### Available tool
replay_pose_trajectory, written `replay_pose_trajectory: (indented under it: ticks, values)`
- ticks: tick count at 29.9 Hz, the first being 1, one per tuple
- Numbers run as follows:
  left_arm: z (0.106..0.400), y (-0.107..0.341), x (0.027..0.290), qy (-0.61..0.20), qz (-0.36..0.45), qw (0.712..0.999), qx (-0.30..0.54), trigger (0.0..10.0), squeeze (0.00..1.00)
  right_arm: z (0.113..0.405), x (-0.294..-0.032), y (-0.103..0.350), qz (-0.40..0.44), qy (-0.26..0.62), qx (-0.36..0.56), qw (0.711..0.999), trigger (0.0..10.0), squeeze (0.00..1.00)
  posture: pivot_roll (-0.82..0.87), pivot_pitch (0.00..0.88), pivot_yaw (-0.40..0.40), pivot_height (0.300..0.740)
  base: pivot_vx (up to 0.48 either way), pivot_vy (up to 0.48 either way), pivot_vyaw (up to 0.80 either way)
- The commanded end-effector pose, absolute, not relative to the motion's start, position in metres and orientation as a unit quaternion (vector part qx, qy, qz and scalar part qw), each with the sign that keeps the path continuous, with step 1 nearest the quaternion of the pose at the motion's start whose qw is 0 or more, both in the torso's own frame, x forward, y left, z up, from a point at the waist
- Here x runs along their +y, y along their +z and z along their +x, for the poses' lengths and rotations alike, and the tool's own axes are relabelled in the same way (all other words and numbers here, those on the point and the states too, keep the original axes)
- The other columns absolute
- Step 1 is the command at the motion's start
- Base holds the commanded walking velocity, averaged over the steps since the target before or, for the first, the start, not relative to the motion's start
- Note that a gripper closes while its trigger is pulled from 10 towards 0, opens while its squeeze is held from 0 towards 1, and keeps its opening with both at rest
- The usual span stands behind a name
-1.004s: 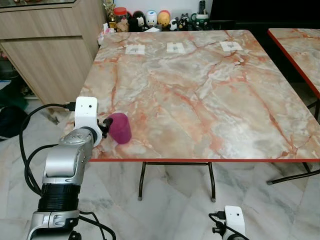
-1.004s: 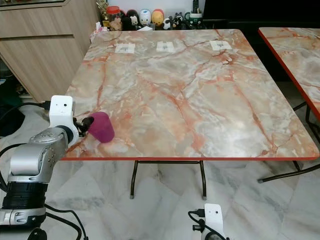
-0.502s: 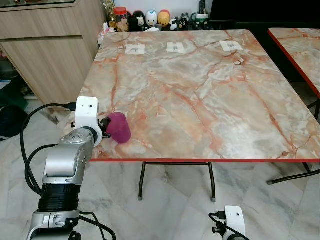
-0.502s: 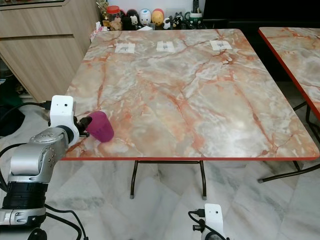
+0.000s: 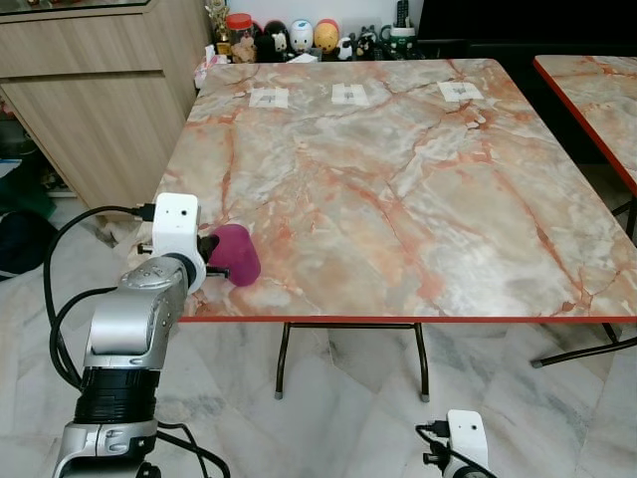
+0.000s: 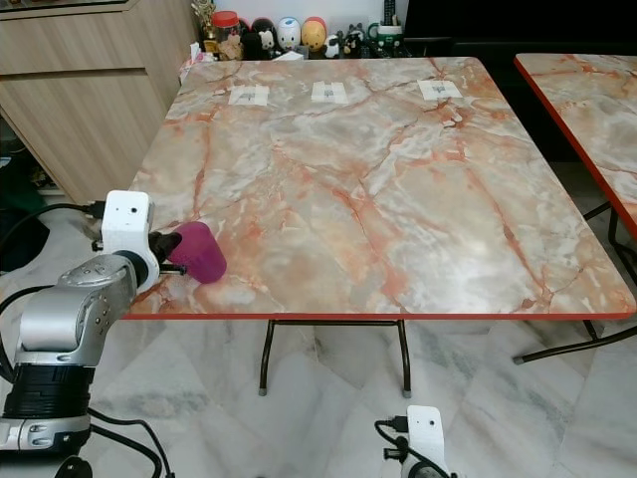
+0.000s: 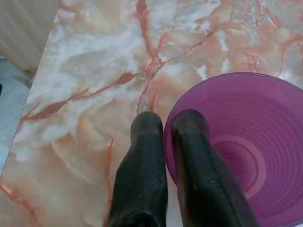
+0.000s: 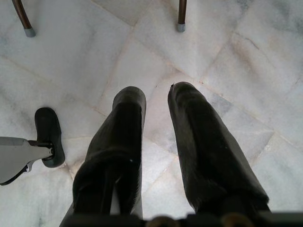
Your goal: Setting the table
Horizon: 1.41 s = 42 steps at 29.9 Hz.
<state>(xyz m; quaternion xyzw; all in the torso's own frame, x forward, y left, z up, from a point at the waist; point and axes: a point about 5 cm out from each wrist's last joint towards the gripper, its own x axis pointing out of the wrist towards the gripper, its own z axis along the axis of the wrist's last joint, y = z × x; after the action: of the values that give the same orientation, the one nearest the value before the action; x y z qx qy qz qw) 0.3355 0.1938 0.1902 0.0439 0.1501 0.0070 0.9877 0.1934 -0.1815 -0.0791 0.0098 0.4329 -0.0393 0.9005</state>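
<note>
A purple plastic cup (image 5: 237, 255) sits tilted at the near-left corner of the marble table (image 5: 398, 179), its mouth turned toward my left arm. My left gripper (image 5: 212, 257) is shut on the cup's rim. In the left wrist view one black finger (image 7: 142, 156) lies outside the cup (image 7: 246, 142) and the other inside it. My right gripper (image 8: 156, 99) hangs low over the floor tiles with its fingers apart and nothing between them.
A wooden cabinet (image 5: 90, 100) stands left of the table. Small figurines (image 5: 299, 38) and three paper cards (image 5: 348, 95) line the far edge. A second marble table (image 5: 597, 90) stands to the right. Black table legs (image 5: 284, 358) rise from the tiled floor.
The cup has tipped a little further toward my left gripper, which edged slightly to the right. The right arm has not moved.
</note>
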Motion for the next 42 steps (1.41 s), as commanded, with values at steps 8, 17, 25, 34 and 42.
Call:
replay_pose_trajectory:
  ticks: [8, 17, 25, 34, 42]
  values:
    - [0.331, 0.198, 0.188, -0.005, 0.044, 0.991, 0.123, 0.0, 0.00, 0.190, -0.182, -0.081, 0.009, -0.040, 0.442, 0.896, 10.0, 0.00, 0.07, 0.107, 0.008, 0.740, 0.000, 0.000, 0.00]
    - [0.329, 0.198, 0.185, -0.015, 0.042, 0.992, 0.117, 0.0, 0.00, 0.190, -0.182, -0.081, 0.009, -0.040, 0.442, 0.896, 10.0, 0.00, 0.07, 0.108, 0.008, 0.740, 0.000, 0.000, 0.00]
    - [0.326, 0.215, 0.179, -0.018, 0.051, 0.998, 0.019, 0.0, 0.00, 0.190, -0.183, -0.081, 0.009, -0.041, 0.442, 0.896, 10.0, 0.00, 0.07, 0.105, 0.008, 0.740, 0.000, 0.000, 0.00]
    - [0.318, 0.195, 0.170, -0.061, 0.018, 0.995, 0.081, 2.4, 0.00, 0.190, -0.183, -0.081, 0.007, -0.040, 0.443, 0.896, 10.0, 0.00, 0.07, 0.110, 0.006, 0.740, 0.000, 0.000, 0.00]
    - [0.318, 0.194, 0.171, -0.061, 0.033, 0.991, 0.111, 10.0, 0.26, 0.189, -0.183, -0.081, 0.008, -0.040, 0.444, 0.895, 10.0, 0.00, 0.07, 0.111, 0.009, 0.740, 0.000, 0.000, 0.00]
